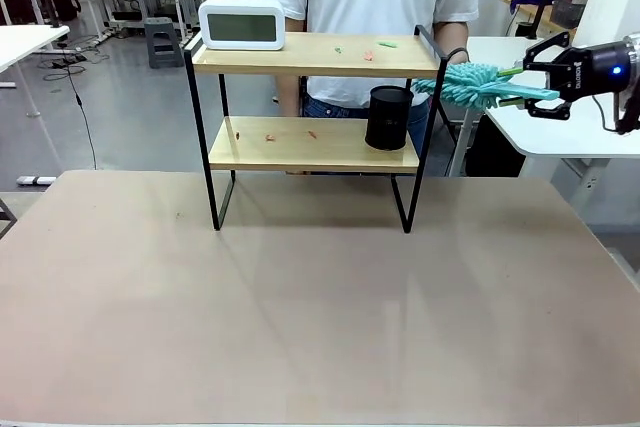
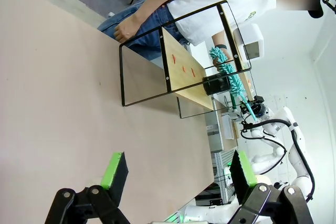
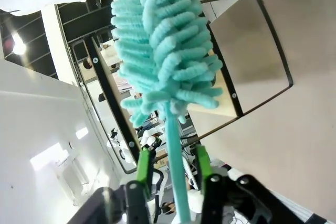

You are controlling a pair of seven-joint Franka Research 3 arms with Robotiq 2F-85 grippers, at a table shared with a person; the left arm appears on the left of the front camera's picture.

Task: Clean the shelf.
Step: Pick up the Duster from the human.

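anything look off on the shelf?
Small scraps litter the shelf: green and reddish bits on the top board, reddish flecks on the lower board. The clock and black cup stand upright, nothing tipped.

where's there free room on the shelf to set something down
On the shelf, the top board is bare right of the white clock, bar small scraps. The lower board is bare left of the black cup, bar crumbs. Crowded: the right end, where the right gripper holds the teal duster.
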